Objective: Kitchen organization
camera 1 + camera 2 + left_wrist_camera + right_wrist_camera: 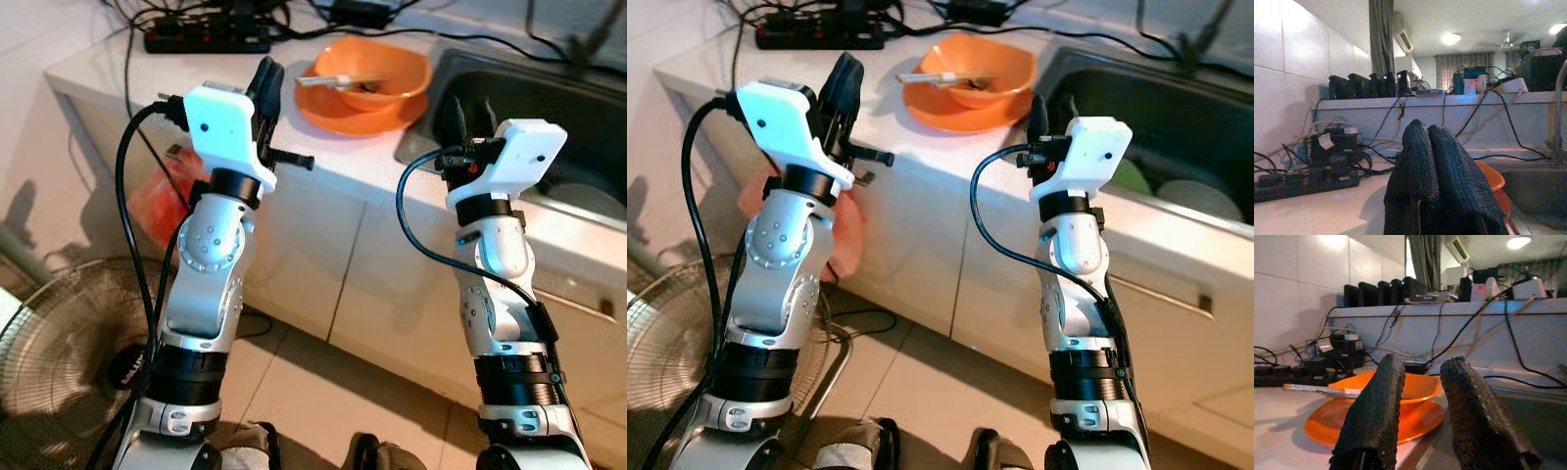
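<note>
Both grippers are raised in front of the white counter (343, 166), neither holding anything: the left gripper (266, 83) has its two black fingers pressed together, hovering over the counter's front edge just left of the orange dishes, while the right gripper (472, 116) has its fingers spread with a clear gap, poised at the near rim of the dark sink (549, 108). An orange bowl (372, 73) sits on an orange plate (338, 116) on the counter beside the sink, with a utensil (328, 80) lying across the bowl. A black power strip (206, 41) with tangled cables lies further back. A floor fan (69, 343) stands on the tiled floor at the robot's left
</note>
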Available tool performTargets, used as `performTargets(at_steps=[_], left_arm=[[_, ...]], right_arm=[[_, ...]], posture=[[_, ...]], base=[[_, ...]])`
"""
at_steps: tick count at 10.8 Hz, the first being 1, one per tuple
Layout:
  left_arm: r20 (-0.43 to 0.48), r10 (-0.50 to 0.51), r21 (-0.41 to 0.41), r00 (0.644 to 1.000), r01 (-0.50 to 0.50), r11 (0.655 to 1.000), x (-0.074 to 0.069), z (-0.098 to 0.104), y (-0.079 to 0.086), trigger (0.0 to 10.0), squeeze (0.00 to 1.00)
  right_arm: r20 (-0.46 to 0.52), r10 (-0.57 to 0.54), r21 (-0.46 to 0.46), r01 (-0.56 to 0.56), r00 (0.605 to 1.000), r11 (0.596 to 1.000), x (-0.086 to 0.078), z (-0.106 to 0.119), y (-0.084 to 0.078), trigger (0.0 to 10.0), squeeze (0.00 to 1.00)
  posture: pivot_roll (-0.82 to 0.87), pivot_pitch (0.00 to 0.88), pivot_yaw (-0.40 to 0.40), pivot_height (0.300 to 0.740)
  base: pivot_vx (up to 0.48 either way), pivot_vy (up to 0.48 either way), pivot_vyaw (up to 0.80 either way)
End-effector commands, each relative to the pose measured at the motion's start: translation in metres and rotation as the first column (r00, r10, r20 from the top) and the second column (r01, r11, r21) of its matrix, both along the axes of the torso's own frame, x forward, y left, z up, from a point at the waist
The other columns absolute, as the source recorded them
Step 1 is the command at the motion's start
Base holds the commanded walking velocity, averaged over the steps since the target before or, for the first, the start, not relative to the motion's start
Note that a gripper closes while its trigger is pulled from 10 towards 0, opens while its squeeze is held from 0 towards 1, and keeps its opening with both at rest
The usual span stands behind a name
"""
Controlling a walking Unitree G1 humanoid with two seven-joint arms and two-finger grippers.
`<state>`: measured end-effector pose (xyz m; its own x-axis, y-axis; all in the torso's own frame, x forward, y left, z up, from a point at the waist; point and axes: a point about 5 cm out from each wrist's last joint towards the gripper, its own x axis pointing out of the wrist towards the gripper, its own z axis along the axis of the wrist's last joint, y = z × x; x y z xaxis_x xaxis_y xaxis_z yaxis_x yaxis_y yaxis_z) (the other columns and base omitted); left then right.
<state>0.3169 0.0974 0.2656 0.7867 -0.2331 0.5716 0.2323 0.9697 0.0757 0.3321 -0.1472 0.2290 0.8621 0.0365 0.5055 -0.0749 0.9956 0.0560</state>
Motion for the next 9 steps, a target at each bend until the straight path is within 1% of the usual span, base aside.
performTargets(at_steps=[1,2,4,6,9], left_arm=[[-0.027,0.008,-0.002,1.0,-0.009,1.0,0.0,-0.006,0.002,10.0,0.0],[-0.044,0.021,-0.001,0.999,-0.021,1.0,0.001,-0.01,0.004,10.0,0.0],[-0.12,0.066,0.012,0.991,-0.065,0.998,0.001,-0.03,0.016,10.0,0.0],[-0.13,0.088,0.01,0.988,-0.088,0.996,0.002,-0.032,0.019,10.0,0.0],[-0.129,0.095,0.017,0.987,-0.094,0.995,0.003,-0.031,0.019,10.0,0.0]], right_arm=[[-0.009,-0.004,-0.003,0.004,1.0,1.0,0.0,0.0,-0.003,10.0,0.0],[-0.011,-0.001,-0.002,0.001,1.0,1.0,0.001,-0.001,-0.002,10.0,0.0],[-0.034,0.011,-0.009,-0.012,0.999,1.0,0.001,-0.006,0.001,10.0,0.0],[-0.045,0.016,-0.005,-0.016,0.999,1.0,0.002,-0.008,0.002,10.0,0.0],[-0.054,0.027,-0.014,-0.028,0.998,1.0,0.002,-0.011,0.004,10.0,0.0]], posture=[[0.19,0.174,-0.025,0.74],[0.19,0.175,-0.026,0.74],[0.2,0.178,-0.026,0.74],[0.2,0.179,-0.026,0.74],[0.2,0.178,-0.023,0.74]], base=[[0.0,0.0,0.0],[0.0,0.0,0.0],[0.0,0.0,0.0],[0.0,0.0,0.0],[0.308,0.0,0.0]])
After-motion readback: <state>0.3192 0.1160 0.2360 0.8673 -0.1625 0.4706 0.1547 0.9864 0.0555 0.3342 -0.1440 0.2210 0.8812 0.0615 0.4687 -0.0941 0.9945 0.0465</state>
